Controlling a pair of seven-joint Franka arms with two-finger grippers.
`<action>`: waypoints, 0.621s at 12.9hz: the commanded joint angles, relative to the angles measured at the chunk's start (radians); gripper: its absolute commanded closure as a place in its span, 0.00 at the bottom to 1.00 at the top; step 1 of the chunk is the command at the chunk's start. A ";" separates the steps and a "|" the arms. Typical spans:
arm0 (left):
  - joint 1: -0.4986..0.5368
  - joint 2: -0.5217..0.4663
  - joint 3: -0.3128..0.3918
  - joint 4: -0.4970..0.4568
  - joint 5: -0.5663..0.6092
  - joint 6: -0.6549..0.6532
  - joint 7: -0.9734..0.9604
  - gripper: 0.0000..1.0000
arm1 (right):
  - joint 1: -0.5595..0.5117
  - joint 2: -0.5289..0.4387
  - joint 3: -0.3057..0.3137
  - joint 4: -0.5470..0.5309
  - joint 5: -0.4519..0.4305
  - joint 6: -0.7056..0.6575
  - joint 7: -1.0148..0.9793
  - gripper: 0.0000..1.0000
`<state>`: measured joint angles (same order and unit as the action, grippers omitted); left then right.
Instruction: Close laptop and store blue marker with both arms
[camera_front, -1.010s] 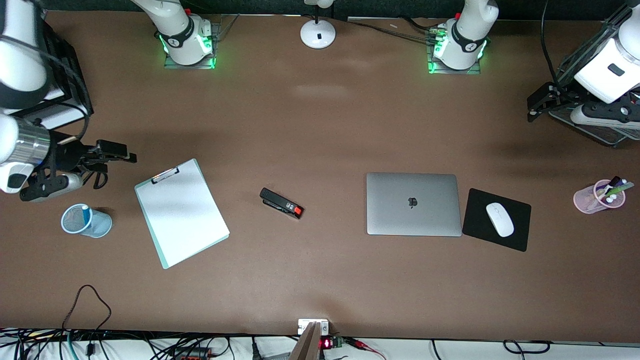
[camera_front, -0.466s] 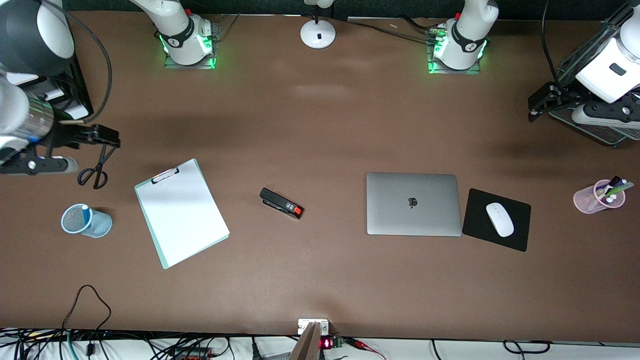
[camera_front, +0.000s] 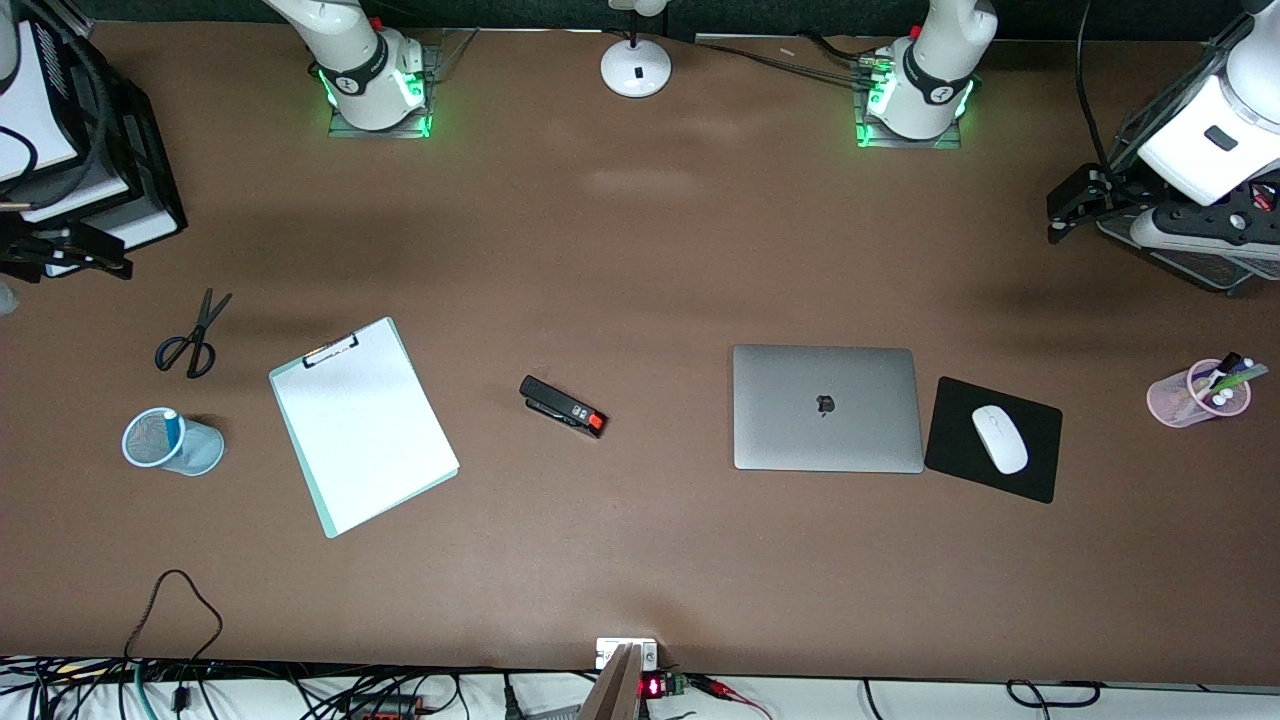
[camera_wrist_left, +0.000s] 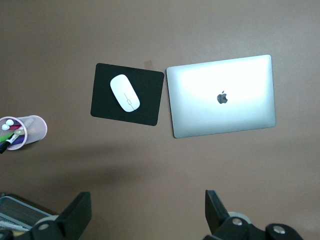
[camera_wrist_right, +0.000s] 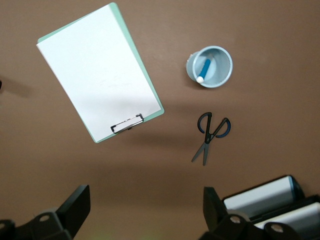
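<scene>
Laptop lies shut on the table, lid up, just beside the black mouse pad. Blue marker stands in the light-blue mesh cup, near the scissors and clipboard. Both grippers — left gripper and right gripper — hang wide open and empty above the table ends.

A broad matte brown counter fills the scene, lit softly from above with pale reflections. A dark wall strip edges its top; tangled black cables trail along its near edge.
</scene>
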<state>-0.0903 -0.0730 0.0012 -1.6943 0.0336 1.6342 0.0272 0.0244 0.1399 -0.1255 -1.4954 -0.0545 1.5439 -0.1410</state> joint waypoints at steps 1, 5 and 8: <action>0.000 0.009 0.002 0.022 0.020 -0.011 0.034 0.00 | 0.005 -0.008 0.009 -0.002 0.001 -0.011 0.049 0.00; 0.003 0.009 0.002 0.022 0.012 -0.011 0.053 0.00 | 0.006 -0.074 0.009 -0.095 0.011 0.069 0.041 0.00; 0.004 0.009 0.005 0.024 -0.009 -0.025 0.053 0.00 | 0.006 -0.186 0.009 -0.262 0.012 0.186 0.041 0.00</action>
<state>-0.0889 -0.0727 0.0022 -1.6943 0.0332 1.6326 0.0537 0.0295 0.0659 -0.1208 -1.6086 -0.0516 1.6520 -0.1157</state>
